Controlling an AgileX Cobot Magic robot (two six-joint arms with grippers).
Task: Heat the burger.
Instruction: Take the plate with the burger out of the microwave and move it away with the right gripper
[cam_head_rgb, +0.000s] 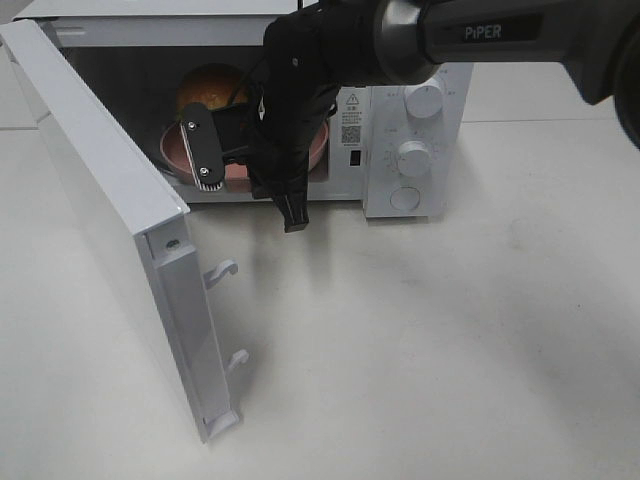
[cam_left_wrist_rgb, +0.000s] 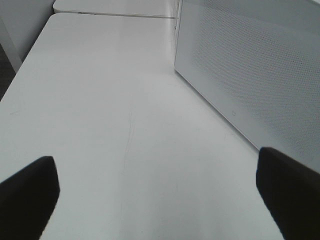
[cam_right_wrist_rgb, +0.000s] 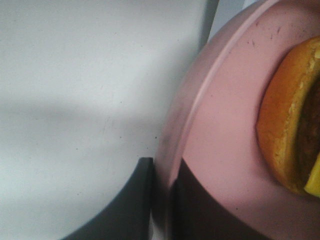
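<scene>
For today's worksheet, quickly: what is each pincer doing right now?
Left pincer: open, holding nothing.
Right pincer: closed on the rim of the pink plate carrying the burger.

The right arm (cam_head_rgb: 480, 40) is glossy black, marked "PiPER" in white, with a grey collar; its tool (cam_head_rgb: 250, 170) has black, screw-fastened fingers.

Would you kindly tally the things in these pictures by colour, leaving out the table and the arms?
White: 1, the microwave, its door open.
Pink: 1, the plate, its rim between the right gripper's fingers.
Golden-brown: 1, the burger on the plate.
Total: 3.
</scene>
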